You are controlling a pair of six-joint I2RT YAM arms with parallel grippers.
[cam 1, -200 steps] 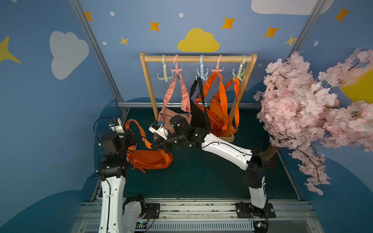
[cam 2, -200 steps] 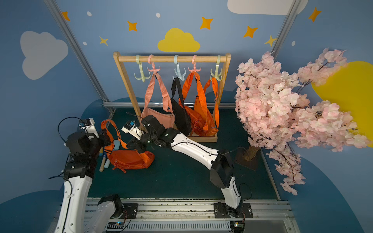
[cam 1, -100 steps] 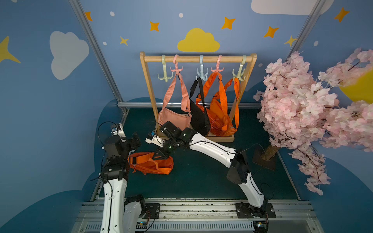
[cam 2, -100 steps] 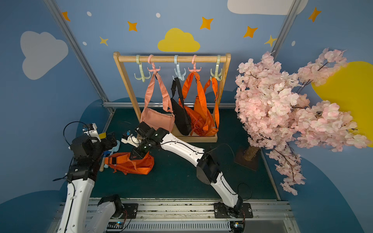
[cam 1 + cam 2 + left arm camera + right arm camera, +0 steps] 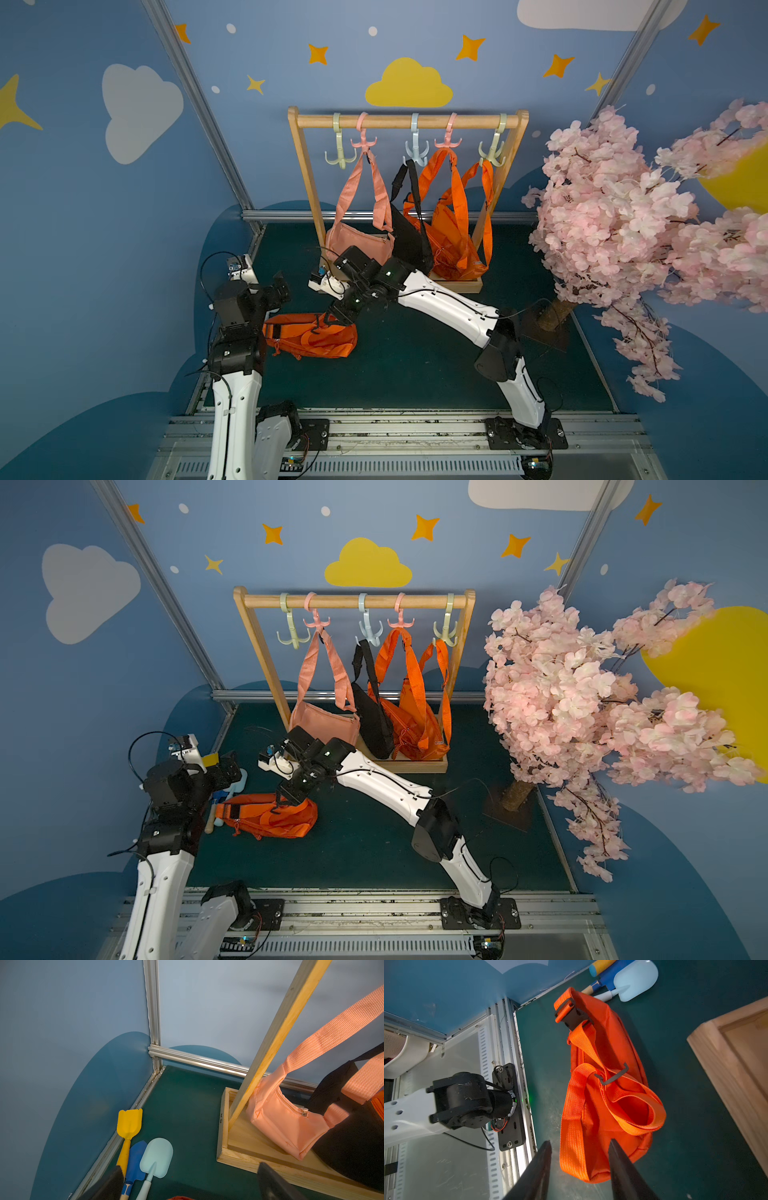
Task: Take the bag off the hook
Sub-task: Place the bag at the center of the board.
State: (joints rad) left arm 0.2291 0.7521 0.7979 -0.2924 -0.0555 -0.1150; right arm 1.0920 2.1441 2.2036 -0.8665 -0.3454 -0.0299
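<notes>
**Orange fabric sling bag (image 5: 309, 336) is lying flat on the surface, nothing gripping it**

So the bag is on the dark green surface (image 5: 415, 365), over by the left wall and in front of the left post of the light wooden rack (image 5: 305, 174). In both top views it sits between the two arms. Its strap is flopped in a loose loop on top of the body, and the black buckle end points toward the wall.

The right fingers (image 5: 537, 1167) are spread apart right above one end of the bag. The right wrist view shows a clear gap between them and no strap pinched in there. Can't tell if the tips brush the fabric, tbh.

The left fingers (image 5: 112, 1180) are spread wide with nothing held between them. They're aimed at the rack base and the back corner, just beside the bag.

Three plastic toy shovels lie along the left wall just beside the buckle end: a yellow one (image 5: 129, 1124), a dark blue one (image 5: 136, 1159) and a pale blue one (image 5: 156, 1157).

On the rack, the pale green plastic hook (image 5: 340, 156) at the left end is bare. The salmon pink bag (image 5: 359, 245), the black bag (image 5: 409, 245) and two more orange bags (image 5: 453, 245) hang from the other hooks. A pink blossom tree (image 5: 623, 216) stands off to the right.
</notes>
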